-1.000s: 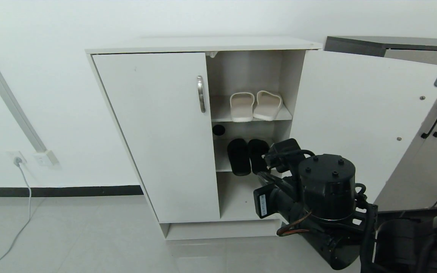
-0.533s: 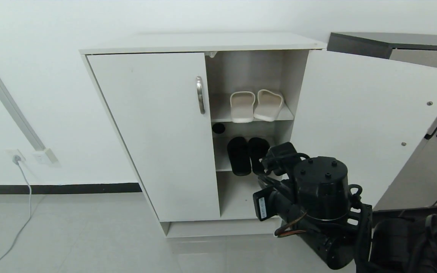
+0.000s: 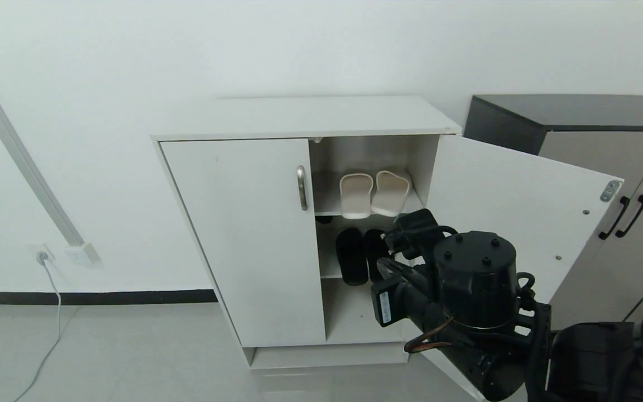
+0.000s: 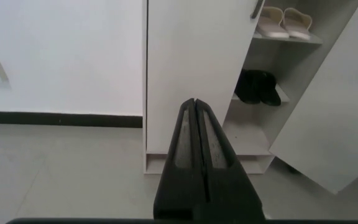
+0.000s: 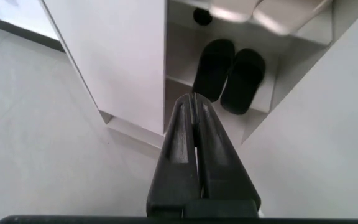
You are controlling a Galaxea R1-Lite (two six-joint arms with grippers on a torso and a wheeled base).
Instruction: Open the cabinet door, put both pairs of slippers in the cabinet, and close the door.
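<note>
The white cabinet has its left door shut and its right door swung wide open. A white pair of slippers lies on the upper shelf. A black pair of slippers lies on the shelf below. My right arm hangs in front of the open half, partly hiding the black pair. In the right wrist view my right gripper is shut on nothing, pointing toward the black slippers. My left gripper is shut and empty too, farther back, facing the shut door.
A grey cabinet with black handles stands right behind the open door. On the left wall are a socket with a cable running down and a slanted conduit. Bare tiled floor stretches in front.
The whole head picture has shifted: the cabinet now looks smaller and lower, so the camera has moved up. Slippers, doors and my right arm keep their places.
</note>
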